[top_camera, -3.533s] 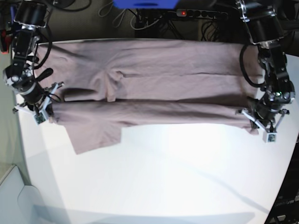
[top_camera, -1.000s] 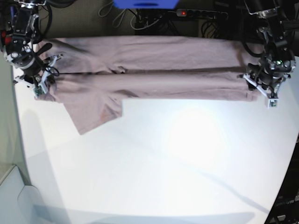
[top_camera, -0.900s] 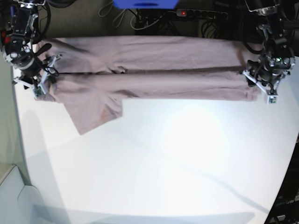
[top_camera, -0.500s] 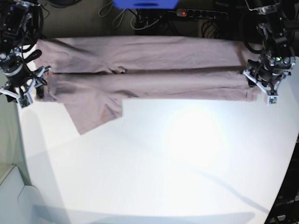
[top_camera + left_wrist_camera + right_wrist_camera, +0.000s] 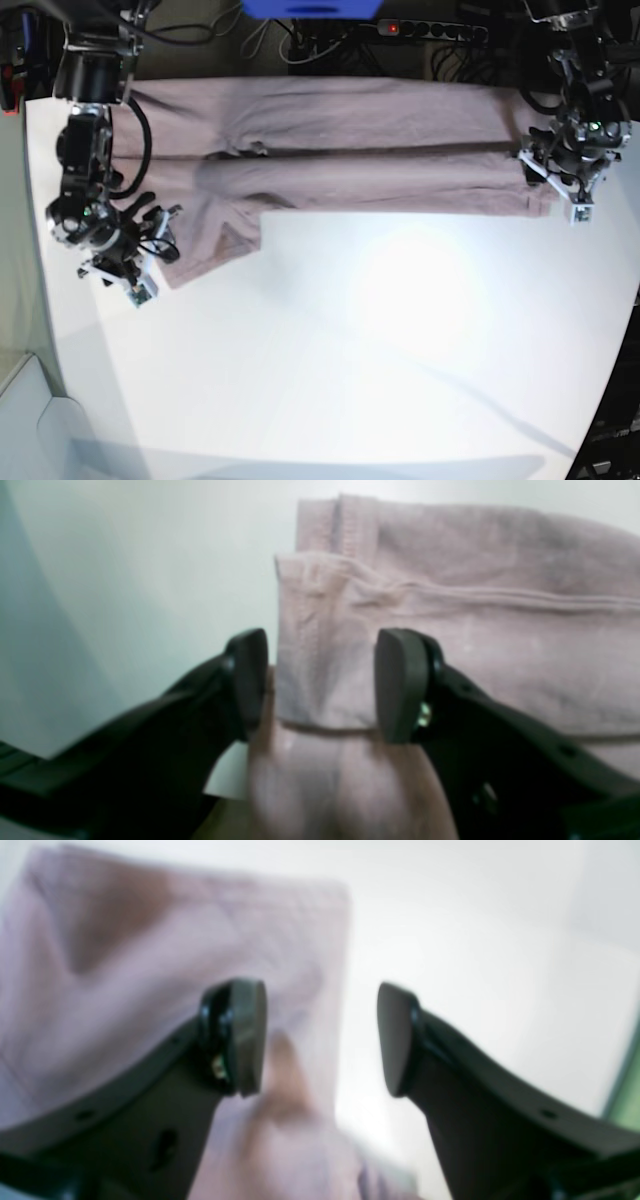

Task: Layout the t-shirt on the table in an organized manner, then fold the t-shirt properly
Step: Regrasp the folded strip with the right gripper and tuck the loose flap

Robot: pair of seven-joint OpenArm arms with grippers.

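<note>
Mauve cotton fills the left wrist view: the t-shirt [image 5: 450, 630] lies on the white table [image 5: 140, 570], its stitched hem running across the upper part and a folded corner of cloth reaching down between the two black fingers [image 5: 400, 685]. The left gripper [image 5: 320, 685] stands parted with that doubled layer in the gap; the cloth lies close to both pads, but neither is seen pressing into it, so a grip cannot be told from here.

Blur softens the right wrist view. The right gripper [image 5: 320, 1037] is wide apart, its fingers [image 5: 395, 1040] clear of each other with nothing pinched. The left-hand pad hangs over the shirt's edge [image 5: 175, 965], while the other pad hangs over bare tabletop [image 5: 475, 940]. The garment's border runs down between them.

From the base camera, the shirt [image 5: 350, 140] is stretched as a long band across the far side of the table [image 5: 380, 350], folded lengthwise so that a seam line runs along its middle. One sleeve [image 5: 215, 235] juts out from the band toward the near side at the picture's left. The right gripper [image 5: 135, 265] sits just beside that sleeve's outer edge, over the table. The left gripper [image 5: 565, 185] is at the opposite end of the band, on the picture's right, at the cloth's corner. A power strip [image 5: 430, 30] with a red light lies beyond the table's far edge.
</note>
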